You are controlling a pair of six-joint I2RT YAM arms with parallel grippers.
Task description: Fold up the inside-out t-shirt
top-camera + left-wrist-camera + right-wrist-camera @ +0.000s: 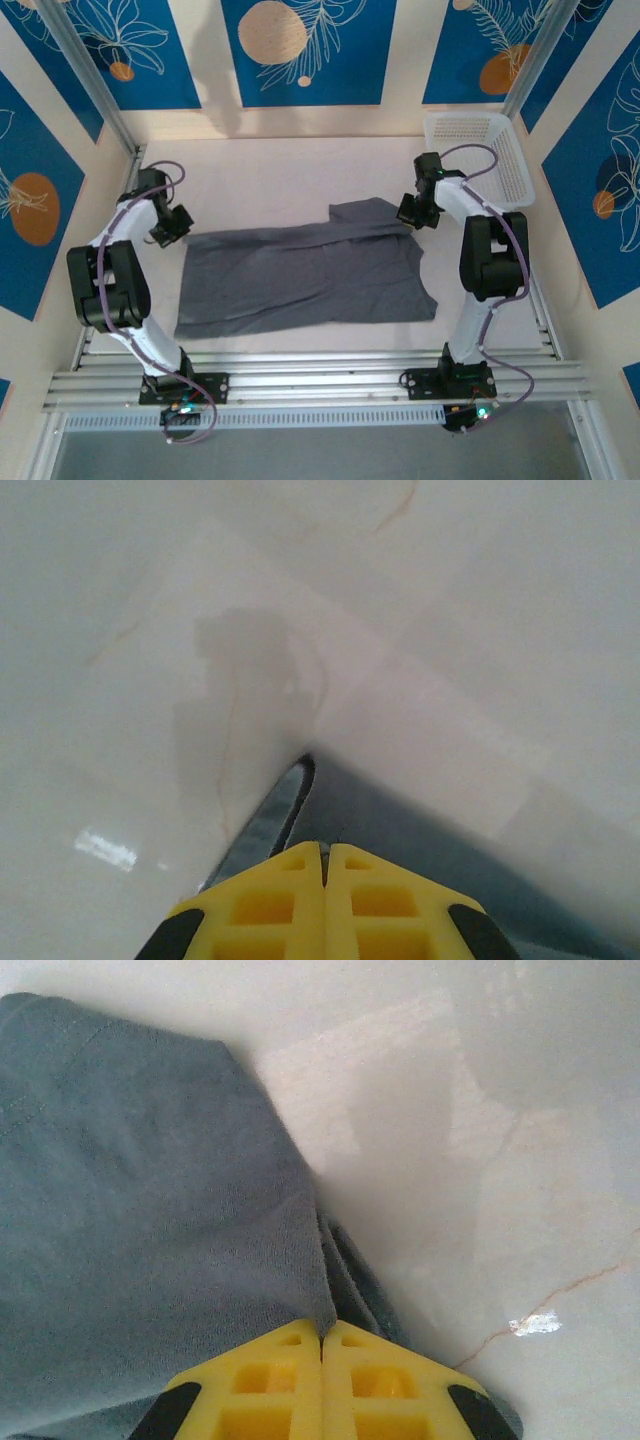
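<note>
Inside-out t-shirt (300,280), dark grey, soft and wrinkled, lies partly folded on the pale, glossy table (270,170), pinched at both far corners. The left gripper (323,848) has its yellow fingers pressed together on a thin cloth edge. The right gripper (321,1332) is clamped on a bunched fold of fuzzy knit. Both arms stand elbow-up, wrists angled down.
</note>
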